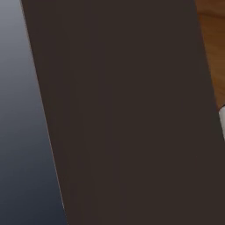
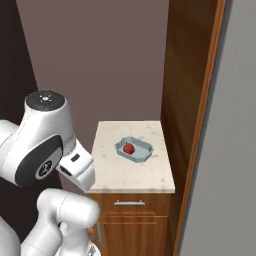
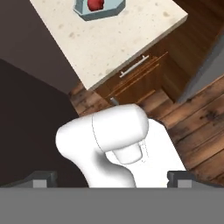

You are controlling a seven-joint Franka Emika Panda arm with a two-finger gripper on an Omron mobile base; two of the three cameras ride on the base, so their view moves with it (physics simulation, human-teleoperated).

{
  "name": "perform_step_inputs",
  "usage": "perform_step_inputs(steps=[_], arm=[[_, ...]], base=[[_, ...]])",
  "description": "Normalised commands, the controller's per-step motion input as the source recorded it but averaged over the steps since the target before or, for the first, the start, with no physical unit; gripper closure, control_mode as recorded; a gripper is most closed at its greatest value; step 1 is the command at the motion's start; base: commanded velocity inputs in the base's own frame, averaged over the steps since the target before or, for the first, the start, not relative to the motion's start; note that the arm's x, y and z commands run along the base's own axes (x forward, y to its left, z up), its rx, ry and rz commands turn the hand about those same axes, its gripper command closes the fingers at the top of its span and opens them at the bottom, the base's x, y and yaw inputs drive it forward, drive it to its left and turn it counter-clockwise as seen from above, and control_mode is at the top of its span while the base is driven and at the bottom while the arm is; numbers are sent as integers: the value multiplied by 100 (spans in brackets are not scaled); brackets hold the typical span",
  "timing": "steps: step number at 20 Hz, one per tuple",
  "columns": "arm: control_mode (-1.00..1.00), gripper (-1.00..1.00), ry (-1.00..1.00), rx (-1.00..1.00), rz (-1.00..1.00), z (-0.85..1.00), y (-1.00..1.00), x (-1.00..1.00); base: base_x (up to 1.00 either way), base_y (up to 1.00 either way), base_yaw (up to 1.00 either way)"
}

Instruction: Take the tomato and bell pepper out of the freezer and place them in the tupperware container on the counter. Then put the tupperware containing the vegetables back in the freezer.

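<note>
So one red vegetable [image 2: 129,148] is already sitting in the tupperware container [image 2: 134,150], which is parked on the tabletop [image 2: 131,165] a bit past centre, toward 1 o'clock in the right base view. Whether that's the tomato or the bell pepper can't really be told at this size, no green top can be made out, so it's probably the round one. In the hand view the container is seen cropped at the 11 o'clock edge, with the drawer handle [image 3: 134,66] of the cabinet below it.

The gripper [image 3: 112,179] is spread wide and nothing is held; its fingertips [image 3: 41,178] are seen far apart at the bottom corners. It's pulled back and pointed down at the robot's own body and the wooden floor [image 3: 197,127], well apart from the container.

Step in hand is judged to be going back for the second vegetable. Done well, the jaws would be kept wide on the way in, the base would be swung round to the freezer [image 1: 22,110] at 9 o'clock first, and the arm unfolded only once the dark panel [image 1: 132,110] is cleared. The piece should be approached from above and closed on gently, since small round things are likely to roll.
</note>
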Motion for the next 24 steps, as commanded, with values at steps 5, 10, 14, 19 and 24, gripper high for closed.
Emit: perform_step_inputs(steps=[5,10,14,19,24], arm=[[100,-100,0,0,0,0,0,0],[100,-100,0,0,0,0,0,0],[100,-100,0,0,0,0,0,0],[100,-100,0,0,0,0,0,0],[100,-100,0,0,0,0,0,0]], base=[[-96,22,0],[-100,1,0],[-53,-42,2],[-3,-83,21],[13,-91,35]])
